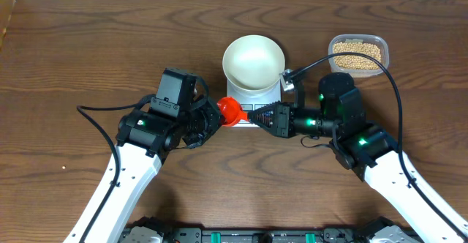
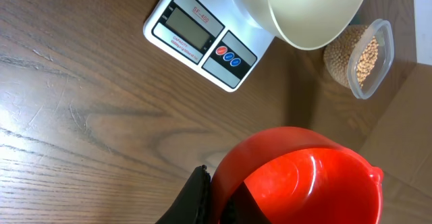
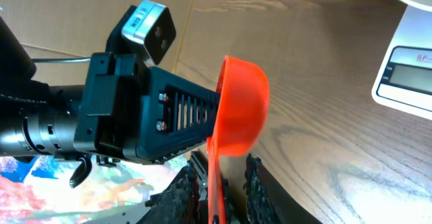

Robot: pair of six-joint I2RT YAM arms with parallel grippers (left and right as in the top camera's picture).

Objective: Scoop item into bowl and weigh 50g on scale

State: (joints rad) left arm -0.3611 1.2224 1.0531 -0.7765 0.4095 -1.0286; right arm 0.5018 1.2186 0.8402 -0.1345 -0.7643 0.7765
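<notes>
Overhead, red scoop (image 1: pixel 231 110) between grippers, fronting scale (image 1: pixel 252 100), bowl (image 1: pixel 254 61)

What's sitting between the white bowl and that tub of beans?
Nothing but bare wooden table. In the overhead view, the white bowl on the scale and the tub of beans are apart; only a black cable arcs above the gap.

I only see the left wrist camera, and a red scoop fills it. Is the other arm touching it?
Observer: The red scoop has its handle between the right gripper fingers, with gaps on either side.
Operator: Any beans in the white bowl?
Observer: None. From overhead the white bowl is empty.
Operator: So what holds the scoop?
Observer: The left gripper, shut on its cup end.
</notes>
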